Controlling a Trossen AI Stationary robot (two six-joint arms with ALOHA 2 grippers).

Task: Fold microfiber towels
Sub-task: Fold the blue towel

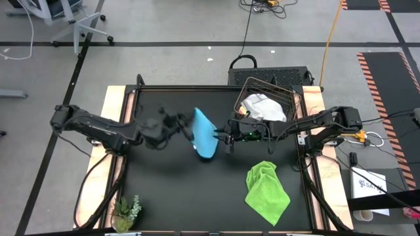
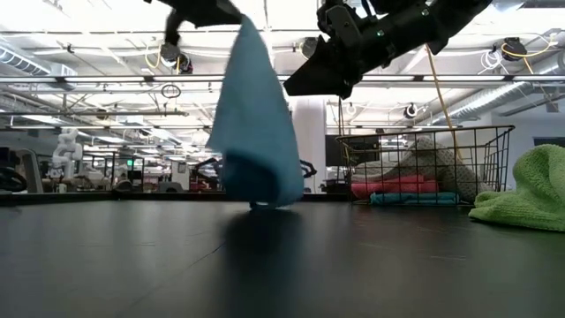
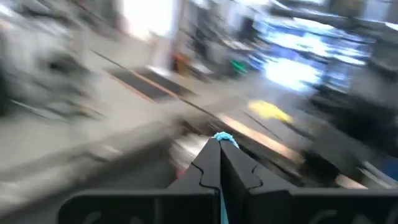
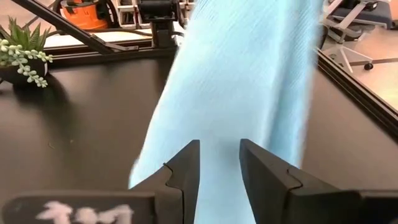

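A light blue microfiber towel (image 1: 205, 134) hangs over the table's middle from my left gripper (image 3: 222, 144), which is shut on its top. In the low view the towel (image 2: 256, 124) drapes down to about the tabletop. My right gripper (image 4: 220, 158) stands open on the towel's right side, fingers pointing at the cloth (image 4: 249, 81). A lime green towel (image 1: 267, 190) lies crumpled on the table near the right front. A white-grey towel (image 1: 264, 108) lies in the wire basket (image 1: 292, 98). My left gripper pinches the blue towel's top corner (image 3: 222, 137) between its two shut fingers; a tuft of cloth sticks out past the fingertips. The fingers come level from the table's left. The towel hangs slack below them; whether its lower end (image 2: 265, 201) rests on the table I cannot tell. My right gripper is close up against the hanging cloth, but I cannot tell whether its fingertips touch it.
The wire basket (image 2: 424, 168) at the back right also holds a pink (image 2: 388, 187) and a blue folded cloth (image 2: 410, 199). A small green plant (image 1: 125, 213) stands at the front left corner. The black tabletop (image 1: 164, 190) lies bare at the front middle.
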